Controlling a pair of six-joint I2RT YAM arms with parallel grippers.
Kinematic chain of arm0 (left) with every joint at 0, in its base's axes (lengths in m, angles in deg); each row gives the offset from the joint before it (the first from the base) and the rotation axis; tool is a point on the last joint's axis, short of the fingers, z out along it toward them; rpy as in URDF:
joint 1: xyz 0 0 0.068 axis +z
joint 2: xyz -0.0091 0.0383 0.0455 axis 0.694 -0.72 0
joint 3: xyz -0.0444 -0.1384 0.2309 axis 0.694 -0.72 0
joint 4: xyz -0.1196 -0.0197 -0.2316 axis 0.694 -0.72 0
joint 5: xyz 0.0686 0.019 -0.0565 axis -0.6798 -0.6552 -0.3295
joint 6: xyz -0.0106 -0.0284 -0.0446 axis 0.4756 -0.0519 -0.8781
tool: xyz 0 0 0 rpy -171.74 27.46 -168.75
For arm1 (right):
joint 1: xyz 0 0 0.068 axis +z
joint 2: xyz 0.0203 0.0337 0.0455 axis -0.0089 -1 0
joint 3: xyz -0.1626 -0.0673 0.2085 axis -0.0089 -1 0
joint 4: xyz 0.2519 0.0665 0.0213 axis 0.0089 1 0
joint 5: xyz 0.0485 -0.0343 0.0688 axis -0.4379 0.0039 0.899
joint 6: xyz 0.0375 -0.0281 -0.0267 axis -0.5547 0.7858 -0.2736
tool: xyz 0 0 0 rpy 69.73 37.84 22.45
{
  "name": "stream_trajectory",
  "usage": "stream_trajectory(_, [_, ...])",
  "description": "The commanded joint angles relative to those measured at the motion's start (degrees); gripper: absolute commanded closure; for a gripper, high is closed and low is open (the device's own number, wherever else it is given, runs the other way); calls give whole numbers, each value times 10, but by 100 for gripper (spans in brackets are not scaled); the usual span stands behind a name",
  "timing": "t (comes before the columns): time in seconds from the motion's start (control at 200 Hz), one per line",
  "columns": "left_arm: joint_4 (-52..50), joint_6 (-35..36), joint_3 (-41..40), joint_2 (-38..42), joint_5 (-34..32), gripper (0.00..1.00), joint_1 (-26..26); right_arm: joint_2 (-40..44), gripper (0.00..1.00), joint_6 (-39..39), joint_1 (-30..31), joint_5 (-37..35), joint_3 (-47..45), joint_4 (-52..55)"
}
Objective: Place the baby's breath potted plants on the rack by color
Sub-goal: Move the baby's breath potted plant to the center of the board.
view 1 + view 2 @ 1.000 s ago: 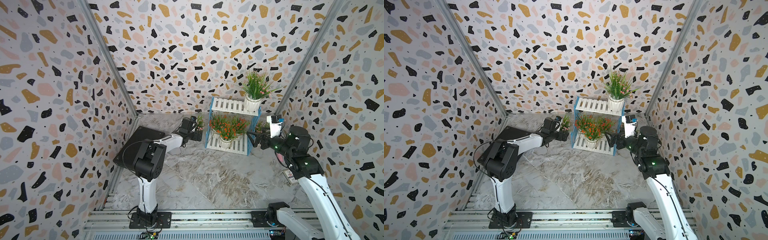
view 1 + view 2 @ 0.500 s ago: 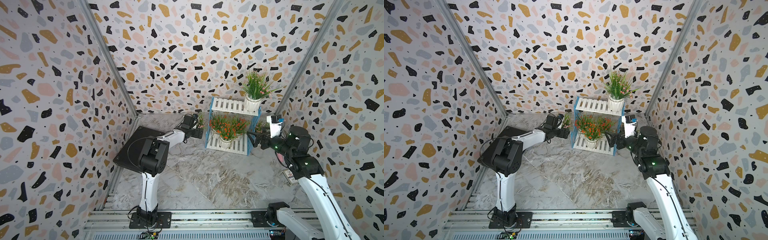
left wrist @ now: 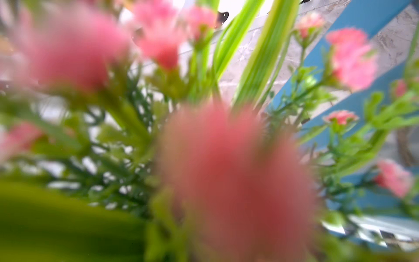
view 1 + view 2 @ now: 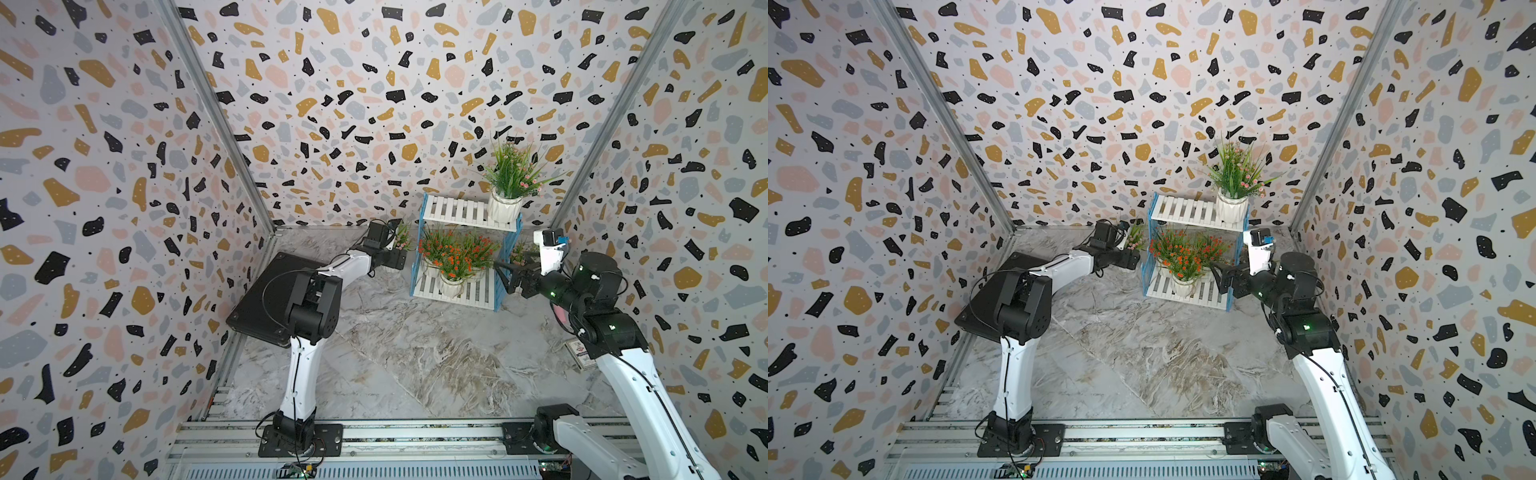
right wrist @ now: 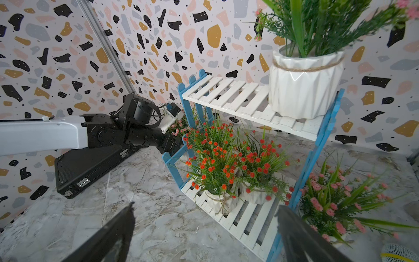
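The rack [image 4: 457,212] [image 4: 1183,210] [image 5: 226,95] stands at the back. A pink baby's breath plant [image 4: 505,205] [image 5: 303,86] sits at one end of its upper tier. Orange-red plants [image 4: 453,259] [image 4: 1183,262] [image 5: 226,163] crowd the lower tier. Another pink plant [image 4: 402,239] [image 5: 179,126] stands on the floor left of the rack. My left gripper [image 4: 395,261] is at its pot, and its blossoms [image 3: 226,170] blur the left wrist view and hide the jaws. A third pink plant [image 4: 521,251] [image 5: 335,204] stands right of the rack. My right gripper [image 4: 509,274] [image 5: 206,226] hovers open beside it, holding nothing.
A flat black case [image 4: 266,299] [image 5: 90,172] lies against the left wall under my left arm. A small card [image 4: 579,353] lies by the right wall. Patterned walls close in on three sides, and the marble floor stretches out in front of the rack.
My left arm has shifted toward the back, bringing its gripper closer to the pink plant left of the rack. The right arm has not moved.
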Motion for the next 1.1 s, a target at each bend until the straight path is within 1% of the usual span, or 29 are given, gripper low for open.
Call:
stream_trajectory(0.0, [-10, 28, 32, -20, 35, 1, 4, 1, 0, 6, 1, 3, -2, -14])
stream_trajectory(0.025, [-27, 31, 37, -21, 37, 1, 4, 1, 0, 6, 1, 4, -2, -14])
stream_trajectory(0.085, [-29, 34, 42, -25, 49, 0, 4, 0, 0, 8, 1, 3, -1, -14])
stream_trajectory(0.235, [-46, 40, 52, -31, 56, 8, 4, -2, 0, 10, 1, 2, 1, -13])
stream_trajectory(0.415, [-28, 42, 26, -10, 55, 18, 4, 0, 0, 10, 1, 1, -2, -16])
stream_trajectory(0.511, [-18, 40, 0, 8, 52, 21, 4, 2, 0, 9, 1, 1, -2, -17])
stream_trajectory(0.576, [3, 38, -18, 21, 51, 26, 4, 3, 0, 8, 1, 1, -4, -19])
stream_trajectory(0.686, [19, 35, -55, 42, 48, 29, 4, 7, 0, 5, 1, 1, -7, -24])
stream_trajectory(0.761, [30, 32, -81, 59, 45, 33, 4, 9, 0, 1, 1, 1, -10, -27])
stream_trajectory(0.991, [55, 1, -180, 138, 27, 36, 3, 11, 0, -8, 1, 5, -15, -33])
stream_trajectory(1.091, [62, -28, -235, 187, 17, 36, 2, 11, 0, -14, 1, 8, -18, -31])
